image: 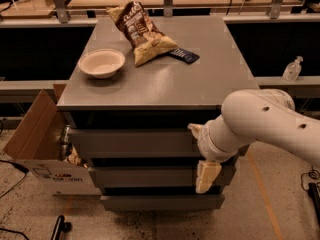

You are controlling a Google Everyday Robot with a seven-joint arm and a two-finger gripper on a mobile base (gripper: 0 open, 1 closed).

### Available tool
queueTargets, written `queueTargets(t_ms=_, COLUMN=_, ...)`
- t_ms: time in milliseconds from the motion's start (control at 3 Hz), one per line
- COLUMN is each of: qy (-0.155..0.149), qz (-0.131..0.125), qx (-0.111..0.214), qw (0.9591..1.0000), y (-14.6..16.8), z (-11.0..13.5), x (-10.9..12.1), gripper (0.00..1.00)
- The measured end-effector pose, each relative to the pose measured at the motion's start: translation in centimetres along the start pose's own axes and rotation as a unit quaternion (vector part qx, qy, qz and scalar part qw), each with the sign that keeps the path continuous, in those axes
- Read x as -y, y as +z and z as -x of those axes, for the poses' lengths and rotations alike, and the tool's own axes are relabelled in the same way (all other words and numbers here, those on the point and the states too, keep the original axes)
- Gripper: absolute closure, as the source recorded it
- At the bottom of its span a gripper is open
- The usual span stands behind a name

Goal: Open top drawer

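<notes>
The top drawer is the wide matte-grey front just under the cabinet top, with a dark gap above it. It looks pushed in, and its inside does not show. My gripper is at the right part of that front, on the end of the white arm that reaches in from the right. One cream finger sits at the drawer's upper edge. The other hangs down over the middle drawer. The fingers stand apart and hold nothing.
On the cabinet top are a white bowl, a chip bag and a dark blue flat packet. An open cardboard box stands against the cabinet's left side. The bottom drawer is lowest. A sanitizer bottle stands on the right ledge.
</notes>
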State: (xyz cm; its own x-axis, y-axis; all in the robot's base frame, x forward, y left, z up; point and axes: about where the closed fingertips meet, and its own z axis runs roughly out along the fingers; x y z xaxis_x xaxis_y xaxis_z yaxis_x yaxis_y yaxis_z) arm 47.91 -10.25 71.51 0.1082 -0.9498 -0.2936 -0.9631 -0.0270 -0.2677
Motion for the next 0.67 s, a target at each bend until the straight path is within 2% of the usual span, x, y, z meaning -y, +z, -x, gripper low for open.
queueTargets(t_ms=667, qy=0.011, qz=-0.024, qx=0.017, qw=0.9995, y=3.0, z=-1.5, x=4.1, gripper=0.05)
